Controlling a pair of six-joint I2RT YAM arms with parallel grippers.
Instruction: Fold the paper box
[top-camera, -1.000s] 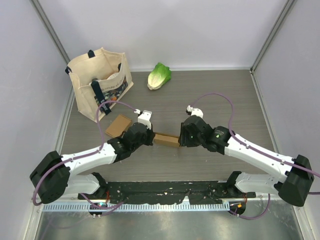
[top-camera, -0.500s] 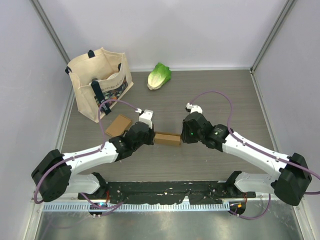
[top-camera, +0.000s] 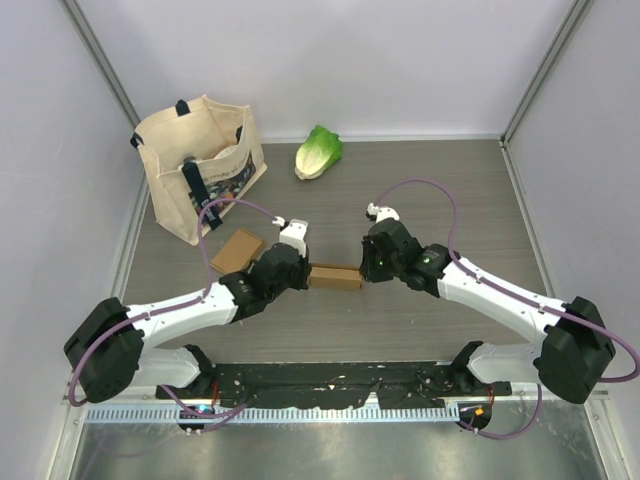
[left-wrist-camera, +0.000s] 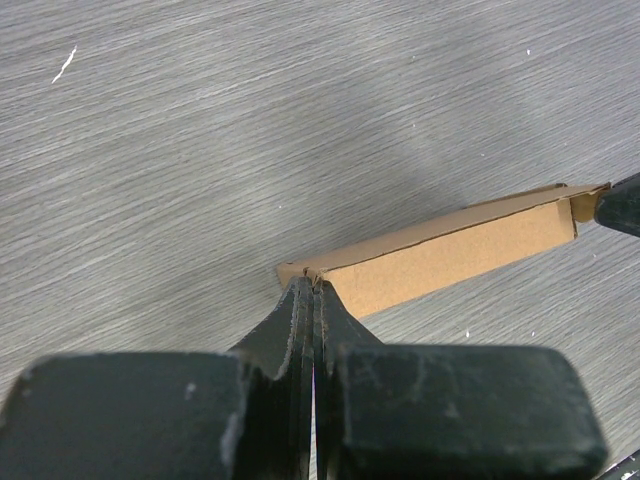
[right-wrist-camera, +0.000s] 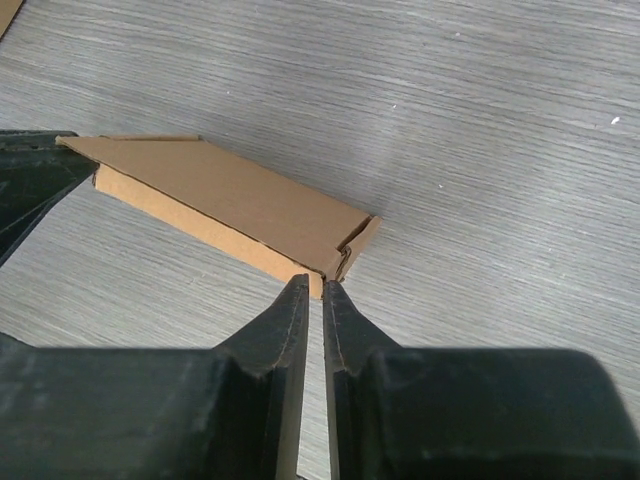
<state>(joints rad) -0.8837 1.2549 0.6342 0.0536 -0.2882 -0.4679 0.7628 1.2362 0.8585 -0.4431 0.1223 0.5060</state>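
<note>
Grey table: flat brown cardboard box mid-surface. Left gripper clamps one end corner, right gripper pinches the opposite end.

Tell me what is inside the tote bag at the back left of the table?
The tote bag stands open. A small grey object shows inside, too small to identify. The bag's walls cover the rest of the inside.
</note>
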